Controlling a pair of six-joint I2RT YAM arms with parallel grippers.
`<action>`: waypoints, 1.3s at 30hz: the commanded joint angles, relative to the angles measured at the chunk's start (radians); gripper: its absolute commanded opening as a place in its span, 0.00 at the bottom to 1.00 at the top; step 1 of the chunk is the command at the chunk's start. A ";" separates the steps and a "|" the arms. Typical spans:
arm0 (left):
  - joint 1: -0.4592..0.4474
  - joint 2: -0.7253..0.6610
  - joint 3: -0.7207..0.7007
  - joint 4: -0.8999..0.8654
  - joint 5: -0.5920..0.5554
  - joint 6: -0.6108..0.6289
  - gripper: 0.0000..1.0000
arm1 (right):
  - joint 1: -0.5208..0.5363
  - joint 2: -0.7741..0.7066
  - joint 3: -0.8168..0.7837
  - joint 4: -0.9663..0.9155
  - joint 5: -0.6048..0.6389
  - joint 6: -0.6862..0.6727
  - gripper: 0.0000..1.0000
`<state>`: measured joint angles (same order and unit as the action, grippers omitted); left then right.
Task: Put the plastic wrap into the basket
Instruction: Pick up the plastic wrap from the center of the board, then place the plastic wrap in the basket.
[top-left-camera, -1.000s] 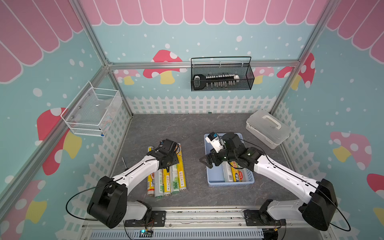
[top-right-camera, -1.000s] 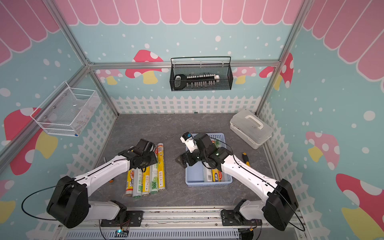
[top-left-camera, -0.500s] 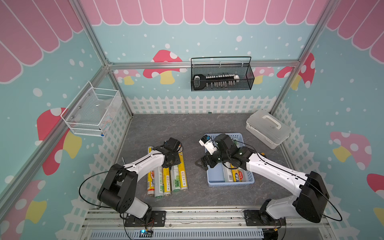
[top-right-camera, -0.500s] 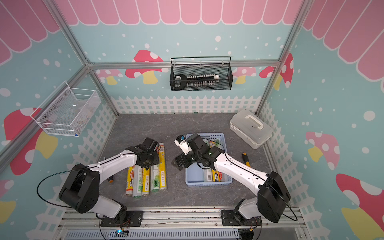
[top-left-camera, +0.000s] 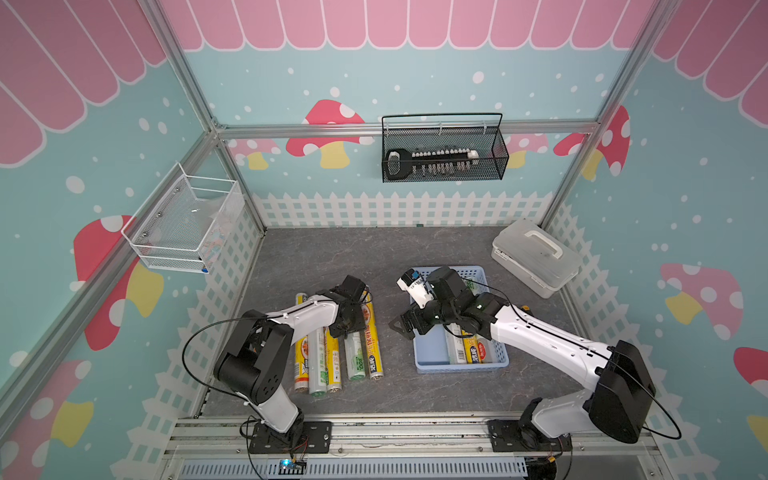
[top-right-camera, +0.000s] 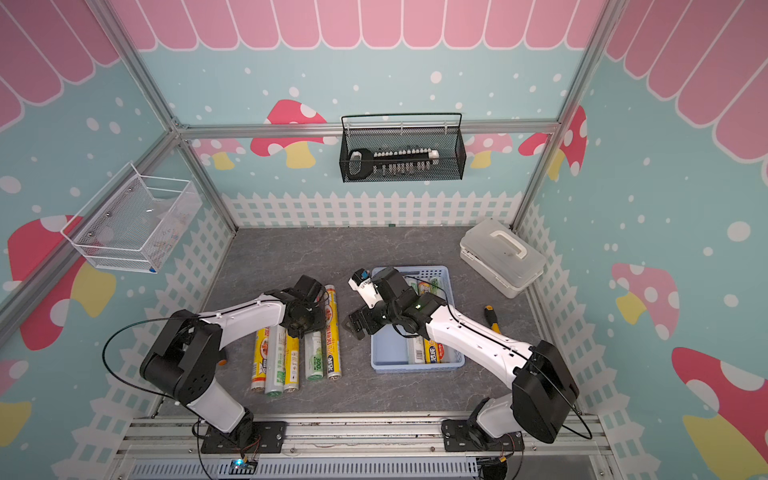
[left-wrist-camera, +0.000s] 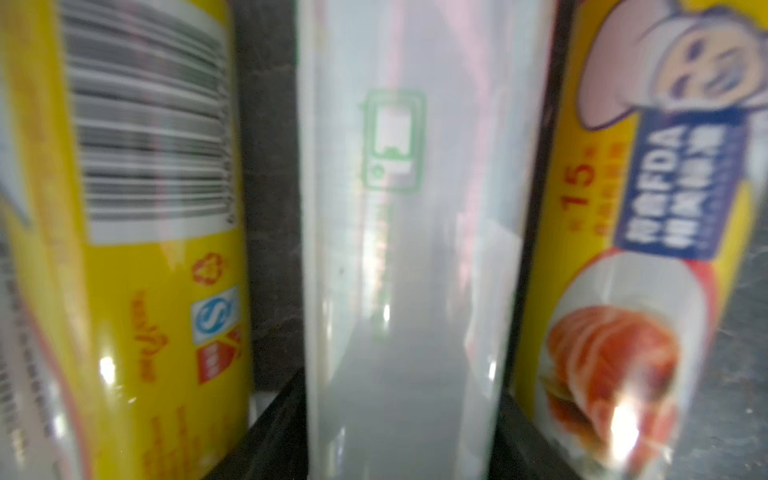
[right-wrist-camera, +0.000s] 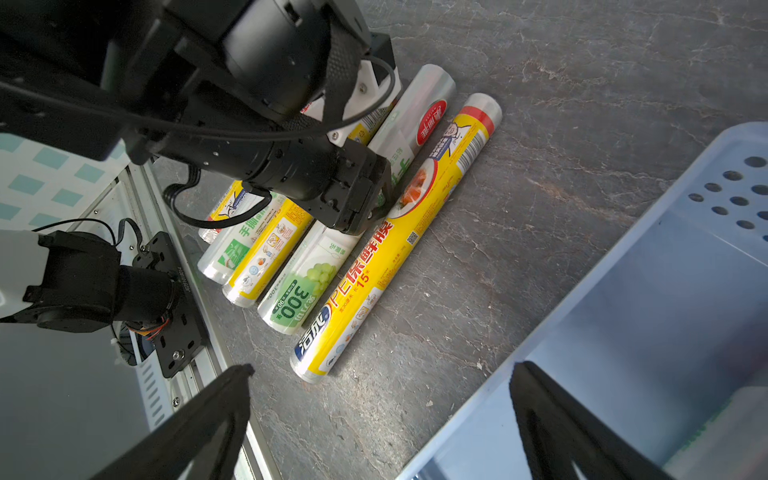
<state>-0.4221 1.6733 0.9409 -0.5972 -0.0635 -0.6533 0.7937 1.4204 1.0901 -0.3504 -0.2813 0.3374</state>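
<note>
Five rolls of plastic wrap lie side by side on the grey table left of the light-blue basket (top-left-camera: 461, 368). My left gripper (top-left-camera: 349, 328) is down on this row. It stands open astride a white-green roll (left-wrist-camera: 399, 249), one black finger (left-wrist-camera: 278, 428) close along each side. That roll (right-wrist-camera: 316, 266) rests on the table between two yellow rolls (left-wrist-camera: 158, 291) (right-wrist-camera: 386, 257). Three more rolls (top-left-camera: 465, 349) lie in the basket (top-right-camera: 415, 365). My right gripper (right-wrist-camera: 380, 374) hangs wide open and empty over the basket's left rim (right-wrist-camera: 540, 332).
A white lidded case (top-left-camera: 536, 257) stands at the back right. A screwdriver (top-right-camera: 492, 320) lies right of the basket. A black wire basket (top-left-camera: 442, 153) hangs on the back wall and a white wire basket (top-left-camera: 183, 224) on the left wall. A white fence rings the table.
My left gripper has moved a little to the right along the row and lower onto the white-green roll, and its jaws have widened. My right gripper has drifted slightly left, still open.
</note>
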 joint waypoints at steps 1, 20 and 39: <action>-0.002 0.035 0.015 -0.034 0.005 0.012 0.60 | 0.007 0.006 0.003 0.004 0.018 -0.002 0.99; -0.089 -0.273 0.140 -0.140 -0.045 -0.028 0.23 | -0.014 -0.280 -0.151 -0.020 0.456 0.034 1.00; -0.410 0.114 0.601 0.086 0.102 -0.224 0.21 | -0.363 -0.413 -0.248 -0.161 0.220 0.080 0.99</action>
<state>-0.8101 1.7473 1.4811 -0.5758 0.0124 -0.8196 0.4427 1.0279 0.8528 -0.4671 -0.0319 0.4229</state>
